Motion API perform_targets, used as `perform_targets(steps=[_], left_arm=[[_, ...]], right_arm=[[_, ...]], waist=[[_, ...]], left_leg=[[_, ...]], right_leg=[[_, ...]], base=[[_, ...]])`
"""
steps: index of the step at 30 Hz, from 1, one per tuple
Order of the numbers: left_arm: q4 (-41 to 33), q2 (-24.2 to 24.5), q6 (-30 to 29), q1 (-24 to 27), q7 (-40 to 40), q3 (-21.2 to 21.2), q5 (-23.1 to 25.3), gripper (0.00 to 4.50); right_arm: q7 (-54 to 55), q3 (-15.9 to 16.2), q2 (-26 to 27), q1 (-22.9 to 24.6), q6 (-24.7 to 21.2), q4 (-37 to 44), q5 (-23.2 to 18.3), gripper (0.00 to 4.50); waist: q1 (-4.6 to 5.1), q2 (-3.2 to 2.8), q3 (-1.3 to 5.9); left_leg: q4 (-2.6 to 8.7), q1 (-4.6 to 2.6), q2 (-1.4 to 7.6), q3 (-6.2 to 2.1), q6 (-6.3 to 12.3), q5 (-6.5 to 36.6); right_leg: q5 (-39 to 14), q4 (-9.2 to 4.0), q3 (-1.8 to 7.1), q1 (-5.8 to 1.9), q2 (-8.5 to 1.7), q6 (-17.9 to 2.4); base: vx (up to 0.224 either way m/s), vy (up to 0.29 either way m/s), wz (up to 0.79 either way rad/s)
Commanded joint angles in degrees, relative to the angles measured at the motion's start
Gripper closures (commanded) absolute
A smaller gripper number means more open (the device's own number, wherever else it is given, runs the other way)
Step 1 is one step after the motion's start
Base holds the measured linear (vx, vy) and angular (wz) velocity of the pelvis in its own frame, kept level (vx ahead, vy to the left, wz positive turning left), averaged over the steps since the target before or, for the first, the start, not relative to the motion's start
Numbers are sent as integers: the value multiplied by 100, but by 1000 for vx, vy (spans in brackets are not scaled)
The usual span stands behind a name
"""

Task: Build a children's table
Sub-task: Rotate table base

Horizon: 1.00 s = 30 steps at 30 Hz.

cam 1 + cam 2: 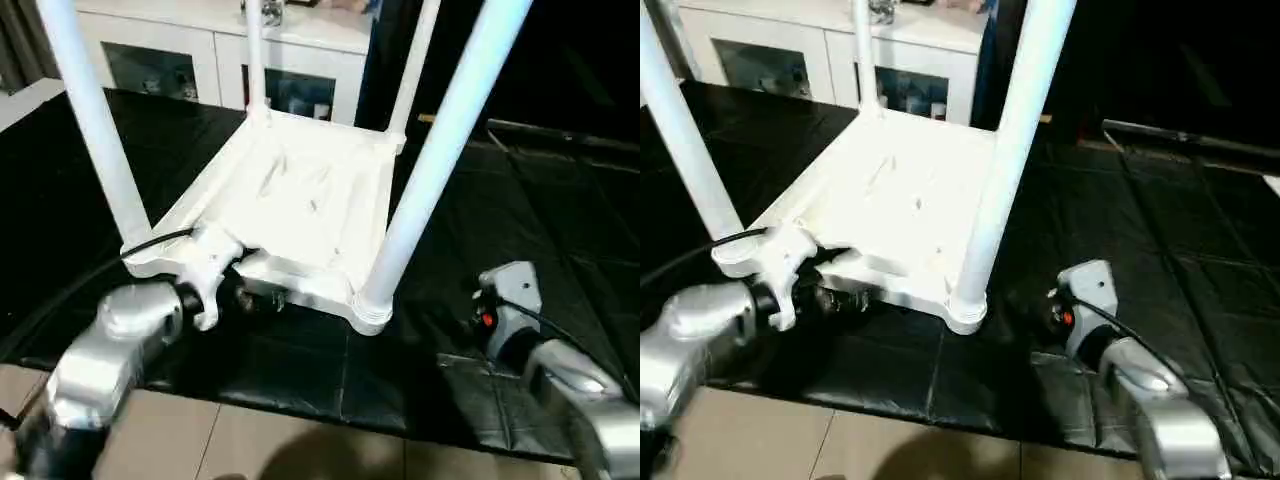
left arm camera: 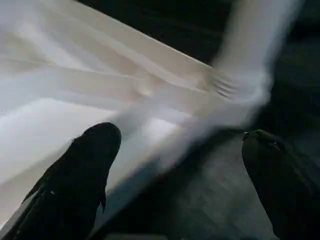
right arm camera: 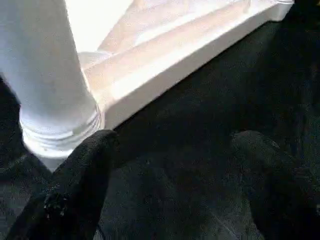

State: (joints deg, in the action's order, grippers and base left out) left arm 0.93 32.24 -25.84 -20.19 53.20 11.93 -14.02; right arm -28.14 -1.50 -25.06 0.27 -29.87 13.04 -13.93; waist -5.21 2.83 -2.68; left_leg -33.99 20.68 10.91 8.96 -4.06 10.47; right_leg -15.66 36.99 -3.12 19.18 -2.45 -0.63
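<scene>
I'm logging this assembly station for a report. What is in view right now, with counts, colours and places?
Table top: one, white, upside down on the black mat.
Legs: four, white, standing upright in the corner sockets.
Mat: one, black, covering the work table.
Cabinet: one, white with glass doors, behind the mat.
Left gripper: black fingers open, at the table top's near edge.
Right gripper: black fingers open over the mat, beside the near right leg.
</scene>
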Motion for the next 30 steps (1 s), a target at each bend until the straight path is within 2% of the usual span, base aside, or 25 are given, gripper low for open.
perform_targets(steps=[1,2,3,6,7,9,10,11,12,14,15,19,23,24,25,26,27,28,30], left_arm=[[397,144,338,-410,789,438,285,4],[503,169,428,-500,924,523,351,4],[557,181,478,-545,995,565,382,4],[1211,84,750,-1059,1323,838,577,4],[1424,47,849,-1208,1394,917,650,4],[1736,-16,1023,-1411,1506,1013,737,4],[1949,-86,1168,-1539,1552,1069,807,21],[2152,-144,1317,-1645,1614,1127,871,40],[2352,-218,1450,-1744,1658,1177,924,40],[2671,-341,1606,-1895,1732,1208,985,50],[2958,-458,1764,-2031,1747,1228,1039,73],[3578,-756,2061,-2350,1881,1291,1089,91],[3974,-1001,2343,-2543,1960,1324,1161,123],[4218,-1127,2484,-2650,1977,1317,1202,134],[4278,-1156,2516,-2676,1979,1317,1214,146],[4466,-1234,2630,-2751,1979,1320,1262,146],[4581,-1282,2701,-2795,1977,1323,1294,157],[4715,-1334,2791,-2847,1973,1358,1352,169],[4971,-1441,2919,-2943,1896,1393,1449,183]], right_arm=[[-322,96,-435,-80,0,51,168,55],[-410,136,-536,-96,-9,42,193,55],[-464,155,-584,-103,-19,40,193,55],[-1100,247,-993,-82,-165,306,-55,55],[-1302,266,-1128,-52,-328,459,-208,55],[-1534,280,-1295,-16,-559,653,-394,55],[-1660,287,-1399,4,-643,771,-480,55],[-1719,301,-1468,7,-678,823,-535,55],[-1783,330,-1537,11,-651,875,-555,55],[-1890,369,-1592,12,-607,922,-582,55],[-2007,387,-1623,24,-619,976,-650,55],[-2164,385,-1624,49,-705,1166,-825,55],[-2139,380,-1653,89,-750,1249,-858,55],[-2150,375,-1675,113,-751,1265,-871,55],[-2153,374,-1680,119,-750,1269,-875,55],[-2162,368,-1693,134,-759,1283,-889,55],[-2169,360,-1701,147,-763,1295,-898,55],[-2165,352,-1705,164,-779,1323,-911,55],[-2148,329,-1709,205,-814,1383,-934,55]], waist=[[-5,-77,302],[-22,-92,290],[-12,-75,287],[-16,-86,285],[-30,-117,286],[-34,-89,293],[-31,-105,284],[-37,-92,283],[-54,-113,299],[-56,-96,303],[-53,-102,302],[-71,-96,306],[-93,-101,308],[-104,-131,316],[-101,-124,307],[-118,-144,320],[-123,-119,309],[-131,-168,317],[-131,-174,319]], left_leg=[[393,-82,228,-71,-29,413],[392,-93,220,-65,-18,512],[397,-72,234,-61,-25,557],[386,-78,241,-51,38,711],[384,-74,252,-63,81,678],[377,-73,260,-64,149,617],[377,-68,255,-62,178,591],[369,-69,253,-56,213,586],[363,-75,273,-59,197,569],[362,-71,280,-59,190,564],[354,-68,271,-51,210,584],[352,-70,283,-49,242,550],[351,-80,293,-49,234,565],[348,-85,300,-53,223,557],[344,-84,288,-42,234,575],[339,-85,294,-53,222,570],[336,-83,281,-40,240,590],[334,-88,287,-50,229,601],[333,-82,286,-54,239,606]], right_leg=[[850,-412,318,-142,-519,-828],[644,-447,322,-148,-513,-806],[634,-430,332,-163,-549,-863],[408,-464,336,-177,-555,-975],[450,-446,342,-185,-565,-998],[526,-441,342,-198,-569,-1019],[541,-451,344,-191,-568,-1036],[550,-469,345,-195,-565,-1068],[606,-442,350,-194,-590,-1105],[649,-433,345,-193,-594,-1145],[638,-448,347,-201,-588,-1177],[823,-431,351,-197,-599,-1289],[816,-433,359,-206,-612,-1315],[867,-420,359,-205,-618,-1349],[854,-441,363,-199,-606,-1344],[920,-420,367,-219,-622,-1361],[901,-444,371,-220,-612,-1339],[909,-433,374,-220,-620,-1347],[953,-431,372,-231,-613,-1339]], base=[[0,0,0],[0,0,0],[0,0,0],[0,0,0],[0,0,0],[0,0,0],[0,0,0],[0,0,0],[0,0,0],[0,0,0],[0,0,0],[0,0,0],[0,0,0],[0,0,0],[0,0,0],[0,0,0],[0,0,0],[0,0,0],[0,0,0]])
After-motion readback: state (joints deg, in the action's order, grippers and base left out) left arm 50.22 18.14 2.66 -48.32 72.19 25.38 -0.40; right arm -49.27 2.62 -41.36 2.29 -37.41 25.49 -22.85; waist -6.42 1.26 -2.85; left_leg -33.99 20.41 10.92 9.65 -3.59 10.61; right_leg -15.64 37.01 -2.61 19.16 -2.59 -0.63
